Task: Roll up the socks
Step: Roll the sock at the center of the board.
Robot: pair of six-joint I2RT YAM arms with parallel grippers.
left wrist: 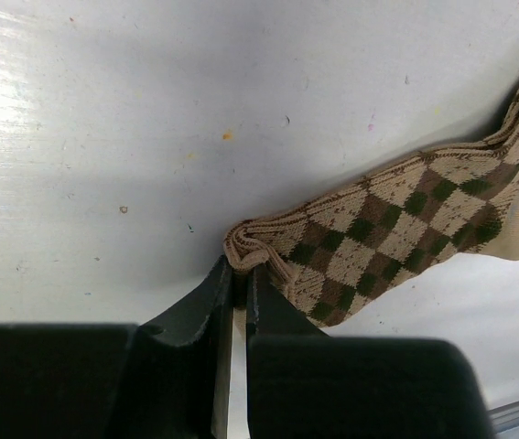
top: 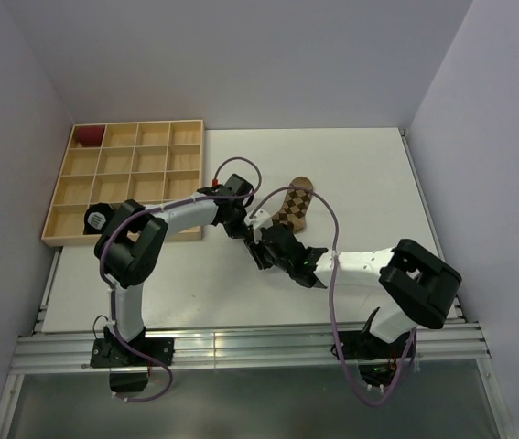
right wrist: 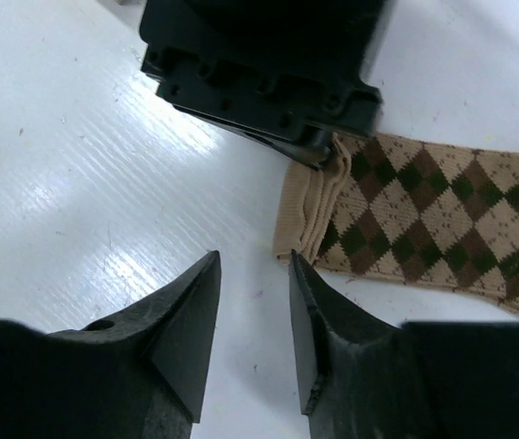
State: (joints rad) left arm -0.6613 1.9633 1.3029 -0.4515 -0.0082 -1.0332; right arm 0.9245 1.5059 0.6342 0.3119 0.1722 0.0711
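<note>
Near the centre of the top view, limp tan-and-brown argyle knitted socks [top: 294, 208] lay flat on the white table [top: 378, 174], the left gripper [left wrist: 241, 273] pinching their soft, light cuff, probably the best hold, and the right gripper [right wrist: 254, 274] spread just beside it.

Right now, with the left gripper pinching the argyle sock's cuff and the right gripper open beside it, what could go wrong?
1. The left gripper is shut on only the very edge of the cuff of the argyle sock, so the cuff might slip out when rolling starts.
2. The right gripper, open, stands close to the left gripper; closing in on the cuff, the two may collide.
3. The cuff shows several layers; a grip may catch only some.
</note>
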